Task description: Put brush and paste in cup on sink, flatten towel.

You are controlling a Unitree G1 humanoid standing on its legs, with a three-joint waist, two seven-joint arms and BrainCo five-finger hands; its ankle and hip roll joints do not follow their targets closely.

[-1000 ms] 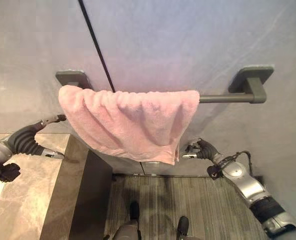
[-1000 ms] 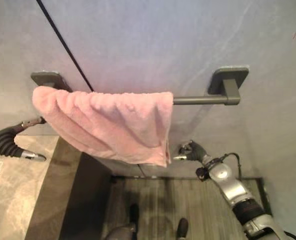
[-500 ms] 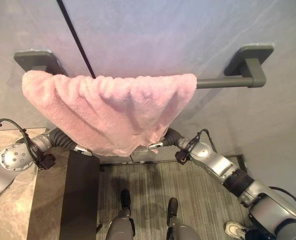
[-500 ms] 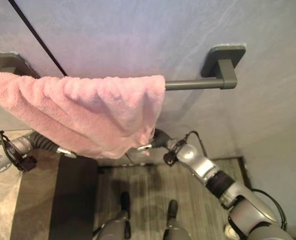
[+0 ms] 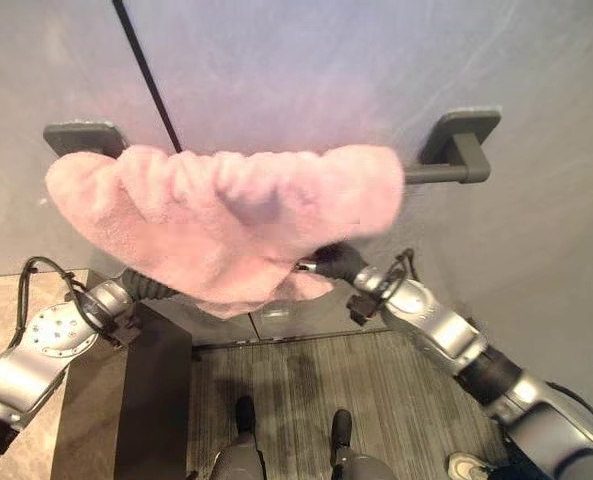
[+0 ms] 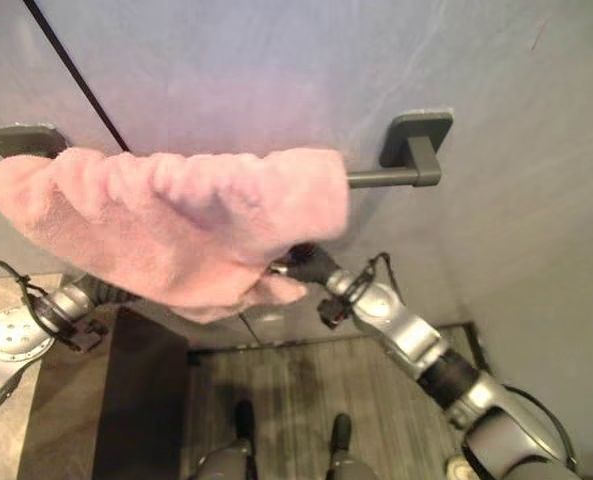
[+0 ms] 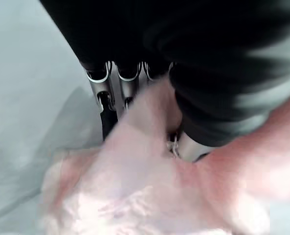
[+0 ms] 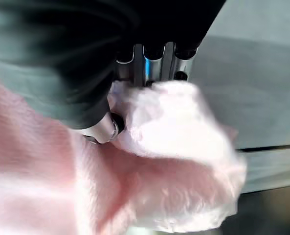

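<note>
A pink towel (image 5: 226, 215) hangs bunched over a dark grey rail (image 5: 441, 172) on the wall. Its lower edge is pulled up into a lump. My left hand (image 7: 105, 93) reaches under the towel's lower left part, with cloth pinched between its fingers and thumb. In the left eye view its wrist cover (image 5: 141, 288) shows while the towel hides its fingers. My right hand (image 5: 338, 262) is at the towel's lower right edge, and its fingers (image 8: 149, 58) and thumb are curled on a fold of the cloth.
The rail ends in two wall brackets (image 5: 81, 135) (image 5: 466, 125). A black line (image 5: 146, 75) runs down the wall. A dark cabinet side (image 5: 156, 400) and beige stone counter (image 5: 6, 300) stand at the lower left. Striped grey floor (image 5: 376, 370) lies below.
Both hands have moved under the towel and taken hold of its lower edge. The hanging edge is lifted and bunched. The camera has shifted too.
</note>
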